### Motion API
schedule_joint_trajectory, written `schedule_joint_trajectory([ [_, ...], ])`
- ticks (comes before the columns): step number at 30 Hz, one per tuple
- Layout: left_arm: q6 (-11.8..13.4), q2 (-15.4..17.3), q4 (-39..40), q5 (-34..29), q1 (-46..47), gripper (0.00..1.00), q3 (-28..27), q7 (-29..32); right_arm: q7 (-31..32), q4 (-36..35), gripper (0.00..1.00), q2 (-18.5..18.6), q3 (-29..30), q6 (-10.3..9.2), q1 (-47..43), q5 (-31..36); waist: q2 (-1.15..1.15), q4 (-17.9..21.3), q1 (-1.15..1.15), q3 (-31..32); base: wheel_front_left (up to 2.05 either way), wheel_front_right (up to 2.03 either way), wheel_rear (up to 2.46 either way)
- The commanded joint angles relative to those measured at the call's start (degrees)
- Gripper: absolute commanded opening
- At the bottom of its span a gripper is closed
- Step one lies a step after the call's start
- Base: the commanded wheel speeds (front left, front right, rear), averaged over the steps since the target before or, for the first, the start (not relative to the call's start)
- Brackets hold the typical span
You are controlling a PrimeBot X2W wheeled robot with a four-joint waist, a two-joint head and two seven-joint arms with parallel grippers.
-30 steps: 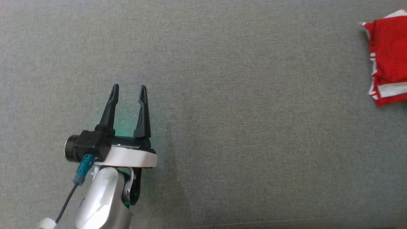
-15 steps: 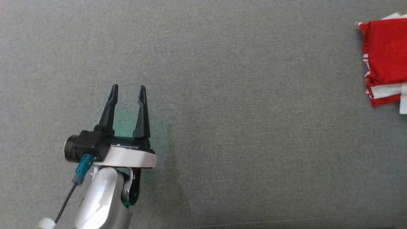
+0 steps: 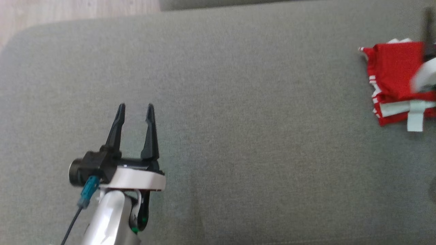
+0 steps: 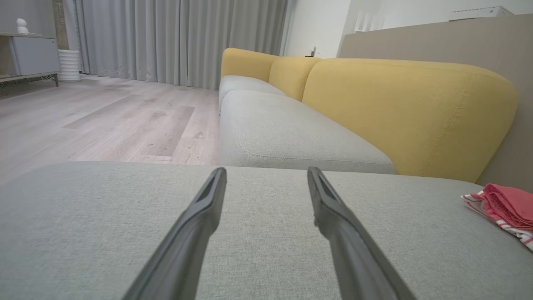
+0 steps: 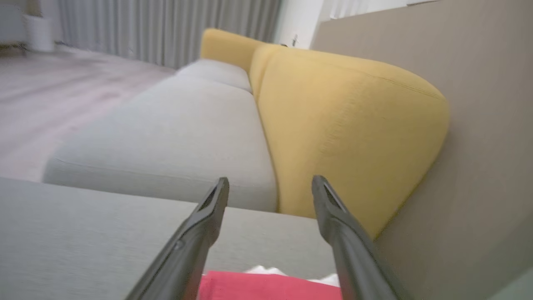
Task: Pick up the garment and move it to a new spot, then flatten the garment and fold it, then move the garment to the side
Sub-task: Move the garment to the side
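**Garment.** The garment (image 3: 391, 81), red with white trim, lies folded into a compact, layered stack on the grey cushion (image 3: 238, 143). Its edges are roughly square. One white strip (image 3: 415, 120) sticks out past the near edge, so the fold is not quite tidy.

**Position.** It sits far to the right of the left fingers (image 3: 150, 132), well apart from them. In the left wrist view the garment (image 4: 506, 206) shows low and right of the left fingers (image 4: 333, 216). In the right wrist view the garment (image 5: 270, 287) lies below the roots of the right fingers (image 5: 206, 221), under them rather than between their tips.

**Fingers.** The left fingers stand wide with nothing between them, over bare cushion. The right fingers also stand wide and grip nothing, and their tips point past the garment toward the yellow backrest (image 5: 345, 121). In the head view a blurred pale part of the right arm (image 3: 422, 75) crosses the garment's right edge. Whether it touches the cloth cannot be told.

**Progress, as judged.**
- The flattening and folding appear complete, since the garment is a stack and not a loose heap.
- The move to the side appears done, since the stack lies at the right margin and the middle of the cushion is bare.
- What is left looks minor: clearing the right arm from over the stack, and perhaps tucking in the stray strip.
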State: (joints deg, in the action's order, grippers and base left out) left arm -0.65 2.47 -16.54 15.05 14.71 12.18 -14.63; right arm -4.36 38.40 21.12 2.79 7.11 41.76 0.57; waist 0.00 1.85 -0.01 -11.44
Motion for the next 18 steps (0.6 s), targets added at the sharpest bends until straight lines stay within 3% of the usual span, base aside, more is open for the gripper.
schedule_joint_trajectory([
  [1,0.36,0.41,2.00,-0.19,0.27,1.00,-2.44,-0.37,-1.53,-3.88,1.00,-1.31,-1.92,0.37,-1.29,-1.85,0.00,-0.04,0.01,2.26,0.00,0.00,0.00],
  [9,0.45,0.41,2.79,1.33,-3.38,1.00,-2.43,-0.37,-7.08,-16.45,1.00,-13.94,-6.20,0.37,-14.23,-11.28,0.00,-0.34,0.01,6.53,0.00,0.00,0.00],
  [18,1.37,0.41,3.28,2.08,-6.61,1.00,-2.47,-0.37,-10.19,-18.99,1.00,-18.11,-9.54,0.37,-28.53,-14.23,0.00,-0.55,0.01,8.15,0.00,0.00,0.00],
])
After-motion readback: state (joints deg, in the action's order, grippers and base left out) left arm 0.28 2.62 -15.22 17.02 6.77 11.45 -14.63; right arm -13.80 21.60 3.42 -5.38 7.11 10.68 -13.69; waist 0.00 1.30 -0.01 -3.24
